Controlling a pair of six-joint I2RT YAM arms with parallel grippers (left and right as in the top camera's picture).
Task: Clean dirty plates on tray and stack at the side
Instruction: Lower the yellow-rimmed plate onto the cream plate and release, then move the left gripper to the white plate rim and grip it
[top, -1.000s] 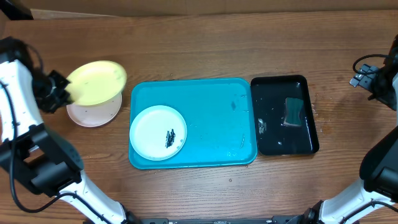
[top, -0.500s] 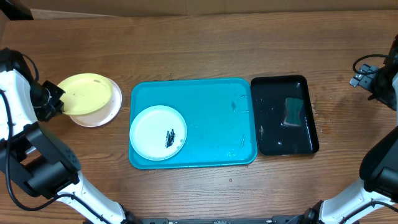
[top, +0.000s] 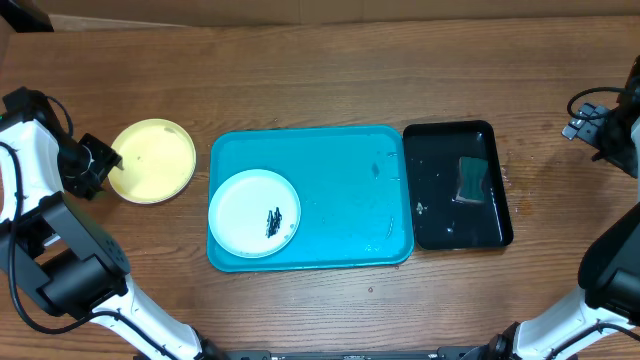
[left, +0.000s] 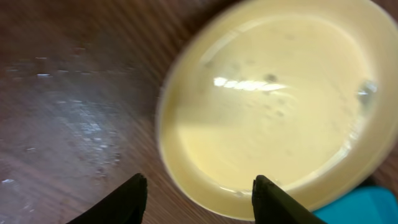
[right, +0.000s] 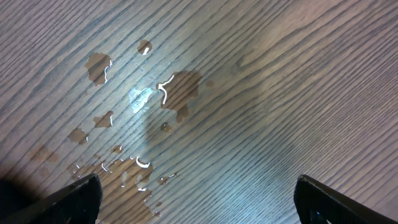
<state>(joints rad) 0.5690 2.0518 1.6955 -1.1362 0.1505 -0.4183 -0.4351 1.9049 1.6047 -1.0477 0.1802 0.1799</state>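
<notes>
A yellow plate (top: 153, 161) lies stacked just left of the turquoise tray (top: 340, 160); the white plate under it is hidden. My left gripper (top: 106, 164) sits at its left rim, open. In the left wrist view the yellow plate (left: 273, 106) fills the right part of the frame, its near rim lying between the spread tips of the left gripper (left: 200, 198), which do not clamp it. A pale round plate (top: 254, 212) with dark specks rests in the tray's left half. My right gripper (top: 582, 127) hovers open at the far right, and in its wrist view the right gripper (right: 199, 205) holds nothing.
A black glossy tray (top: 430, 225) stands right of the turquoise one, with a dark sponge (top: 472, 180) in it. Water drops (right: 155, 93) spot the wood under the right arm. Both robot arms reach in along the table's left and right edges.
The left gripper lowered the yellow plate onto the white plate lying left of the tray, covering it, then opened and let go. The right arm stayed still.
</notes>
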